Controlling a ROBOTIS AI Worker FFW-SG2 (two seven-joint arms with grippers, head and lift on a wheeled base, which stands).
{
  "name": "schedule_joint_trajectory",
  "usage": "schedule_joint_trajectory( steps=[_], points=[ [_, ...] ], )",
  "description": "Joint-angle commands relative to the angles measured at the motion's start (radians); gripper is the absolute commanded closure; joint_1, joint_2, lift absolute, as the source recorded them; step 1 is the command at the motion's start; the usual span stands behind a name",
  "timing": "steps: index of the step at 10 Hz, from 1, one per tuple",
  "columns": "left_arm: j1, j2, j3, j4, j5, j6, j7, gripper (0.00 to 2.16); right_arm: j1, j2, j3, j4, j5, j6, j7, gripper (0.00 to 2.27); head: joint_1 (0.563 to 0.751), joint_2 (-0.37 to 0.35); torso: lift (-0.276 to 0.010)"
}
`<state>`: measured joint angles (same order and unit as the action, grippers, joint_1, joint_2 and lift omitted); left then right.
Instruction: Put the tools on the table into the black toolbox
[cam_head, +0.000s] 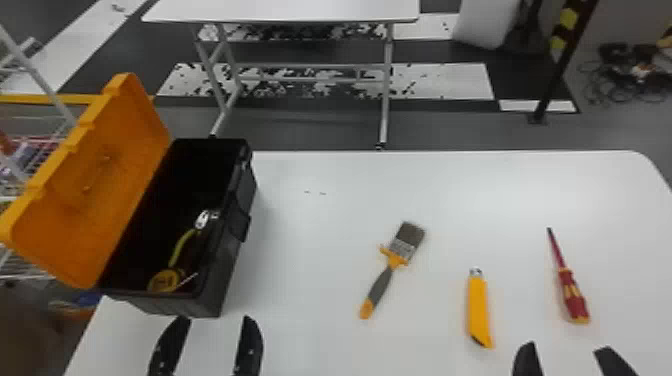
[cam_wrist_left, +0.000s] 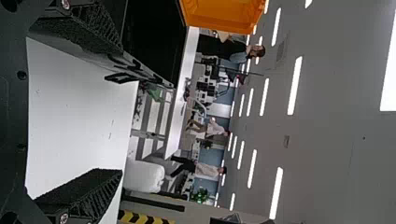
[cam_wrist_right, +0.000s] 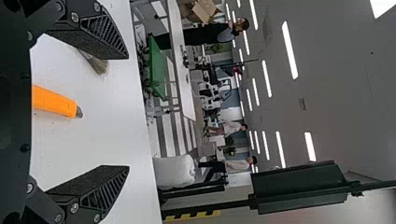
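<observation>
In the head view my left gripper stands open just in front of the black toolbox. My right gripper is open at the bottom edge, near the yellow cutter and the red screwdriver. A paintbrush lies mid-table. Inside the toolbox are a tape measure and a tool with a yellow-green handle. The left wrist view has my left gripper with nothing between its fingers; in the right wrist view the cutter lies beyond my open right gripper.
The toolbox's orange lid stands open to its left. Behind the white table is a second white table, with a striped post at the back right. A white wire rack stands at the far left.
</observation>
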<state>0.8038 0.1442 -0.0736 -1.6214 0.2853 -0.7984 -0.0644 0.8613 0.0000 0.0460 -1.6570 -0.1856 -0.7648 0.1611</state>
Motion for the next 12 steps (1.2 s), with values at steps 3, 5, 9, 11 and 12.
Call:
schedule_joint_trajectory(
  steps=[3,5,9,11,12],
  points=[
    [-0.002,-0.002,0.0,0.005,0.0,0.003,-0.002,0.08,-0.002,0.001,0.0,0.005,0.0,-0.006,0.0,0.18,0.695,0.103,-0.075],
    [-0.003,-0.002,0.0,0.009,0.0,0.003,-0.003,0.08,-0.008,0.001,0.0,0.014,-0.002,-0.003,0.0,0.18,0.695,0.102,-0.075],
    [-0.015,-0.002,-0.002,0.023,0.003,0.006,-0.005,0.08,-0.01,0.001,0.0,0.014,0.0,-0.009,-0.002,0.17,0.695,0.101,-0.075],
    [-0.015,-0.002,-0.002,0.025,0.003,0.006,-0.005,0.08,-0.019,0.001,0.017,0.01,0.021,-0.006,-0.048,0.13,0.695,0.1,-0.075],
    [-0.017,-0.002,-0.002,0.026,0.003,0.006,-0.005,0.08,-0.03,0.001,0.02,0.011,0.031,0.012,-0.051,0.13,0.695,0.097,-0.075]
  ],
)
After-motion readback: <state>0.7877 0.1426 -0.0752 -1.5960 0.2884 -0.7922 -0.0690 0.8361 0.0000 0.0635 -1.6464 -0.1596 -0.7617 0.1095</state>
